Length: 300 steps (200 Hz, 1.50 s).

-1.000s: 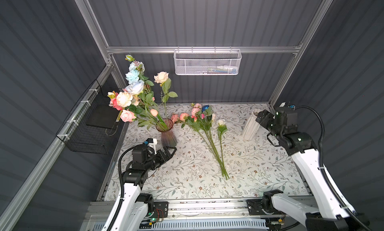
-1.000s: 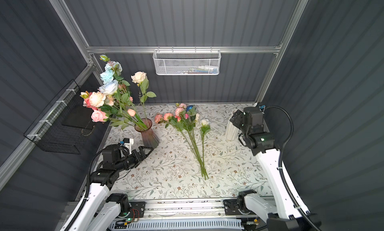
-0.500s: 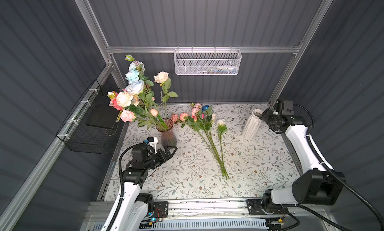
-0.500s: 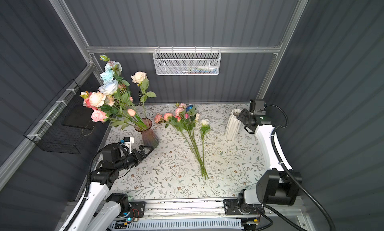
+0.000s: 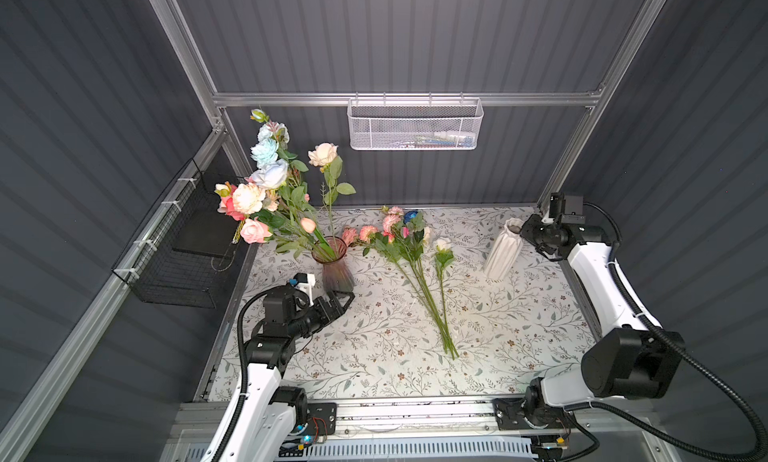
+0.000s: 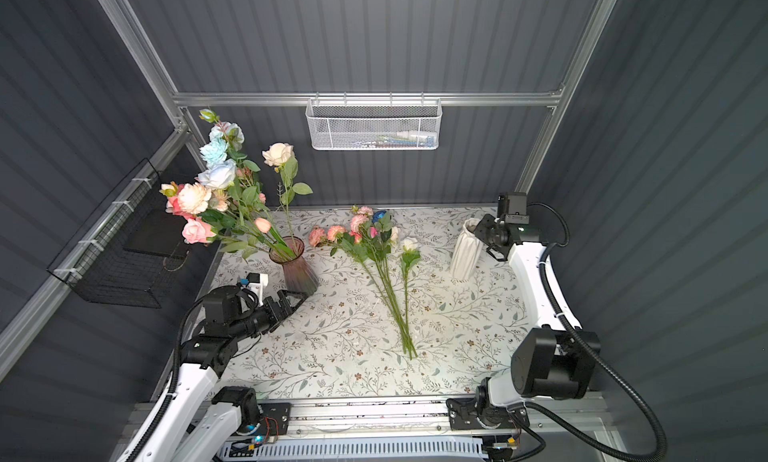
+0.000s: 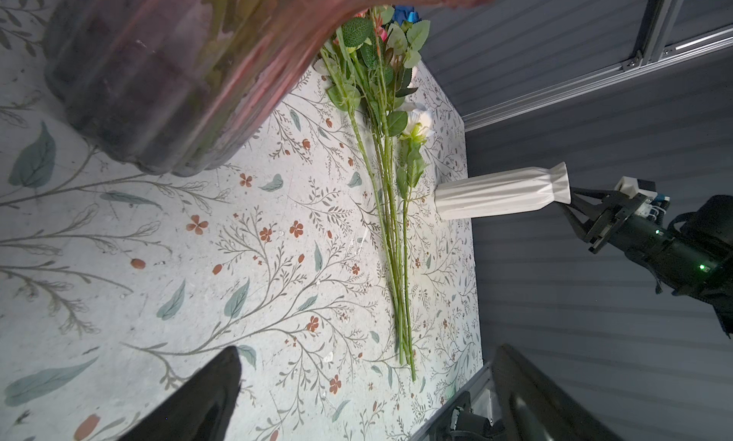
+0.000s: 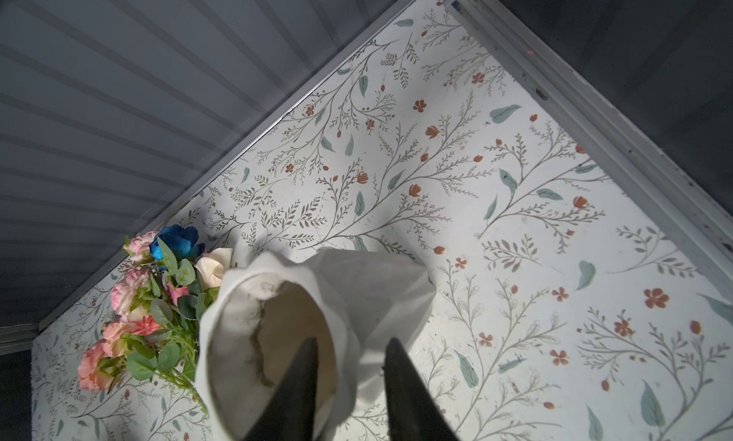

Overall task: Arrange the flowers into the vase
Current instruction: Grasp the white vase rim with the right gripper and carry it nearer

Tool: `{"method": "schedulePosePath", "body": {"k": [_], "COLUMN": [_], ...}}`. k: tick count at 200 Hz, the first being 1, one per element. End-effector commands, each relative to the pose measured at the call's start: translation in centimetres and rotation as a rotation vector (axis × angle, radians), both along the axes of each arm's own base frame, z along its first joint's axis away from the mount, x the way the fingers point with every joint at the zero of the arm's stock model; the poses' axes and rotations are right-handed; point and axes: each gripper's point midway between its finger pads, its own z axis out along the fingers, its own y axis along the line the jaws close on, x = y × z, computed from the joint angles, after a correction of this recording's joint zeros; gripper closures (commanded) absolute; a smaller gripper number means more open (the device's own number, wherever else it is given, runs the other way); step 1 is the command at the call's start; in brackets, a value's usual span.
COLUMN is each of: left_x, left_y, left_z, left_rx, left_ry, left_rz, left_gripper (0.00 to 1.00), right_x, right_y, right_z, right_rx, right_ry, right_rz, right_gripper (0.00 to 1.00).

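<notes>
Right arm (image 5: pixel 598 273) has swung down from its raised pose of a second ago and now reaches in low to the white vase (image 5: pixel 503 248). Left arm (image 5: pixel 266 381), pink vase (image 5: pixel 334 264) and loose flowers (image 5: pixel 409 252) sit as before.

Bench (image 5: pixel 374 356): floral-print top. I see the left arm low at front left and the right arm stretched along the right edge.

Tall spray (image 5: pixel 270 190) stands in the pink vase at left rear and leans left, with pale blue, cream, peach and pink heads.

Loose flowers lie flat mid-bench between the two vases. Heads point to the back wall, stems to the front. One dark blue head shows among the pinks.

White vase stands upright at right rear.

Right fingers (image 8: pixel 293 387) straddle the white vase's rim, one inside the mouth and one outside, narrowly apart. I cannot tell whether they pinch the wall.

Left fingers (image 7: pixel 206 395) are spread wide and hold nothing, tips just beside the pink vase's foot.
</notes>
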Motion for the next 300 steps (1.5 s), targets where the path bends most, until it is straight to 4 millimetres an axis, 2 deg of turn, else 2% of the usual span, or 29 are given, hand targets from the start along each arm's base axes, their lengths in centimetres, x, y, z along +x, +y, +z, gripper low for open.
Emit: {"method": "schedulePosePath", "body": {"k": [1, 35, 60, 84, 119, 165, 192, 225, 264, 300], "left_x": [-0.1, -0.1, 0.0, 0.0, 0.1, 0.1, 0.0, 0.1, 0.2, -0.1], "left_y": [-0.4, -0.5, -0.5, -0.5, -0.6, -0.6, -0.6, -0.6, -0.6, -0.7], "left_z": [1.4, 1.8, 2.1, 2.3, 2.9, 3.3, 3.8, 4.1, 4.0, 4.4], "left_rx": [0.001, 0.002, 0.002, -0.001, -0.004, 0.002, 0.009, 0.012, 0.011, 0.004], "left_ry": [-0.038, -0.046, -0.052, -0.054, -0.064, -0.074, -0.084, -0.092, -0.086, -0.091], "left_rz": [-0.032, -0.034, -0.035, -0.035, -0.037, -0.044, -0.051, -0.05, -0.048, -0.058], "left_gripper": [0.0, 0.0, 0.0, 0.0, 0.0, 0.0, 0.0, 0.0, 0.0, 0.0], "right_x": [-1.1, -1.4, -1.6, -2.0, -2.9, -6.3, -9.1, -11.9, -13.7, -13.4], "right_y": [-0.1, 0.1, 0.7, 1.5, 4.1, 7.8, 11.4, 17.7, 25.4, 30.0], "right_z": [-1.4, -1.4, -0.5, 1.1, 3.9, 7.7, 9.7, 10.4, 8.8, 7.0], "right_rx": [-0.023, -0.031, -0.033, -0.046, -0.082, -0.085, -0.049, 0.003, 0.022, -0.003], "right_ry": [0.087, 0.108, 0.085, 0.045, -0.026, -0.117, -0.147, -0.115, -0.04, -0.003], "right_rz": [0.015, 0.045, 0.076, 0.108, 0.193, 0.298, 0.41, 0.607, 0.822, 0.923], "right_gripper": [0.76, 0.88, 1.0, 1.0, 1.0, 1.0, 1.0, 1.0, 1.0, 1.0]}}
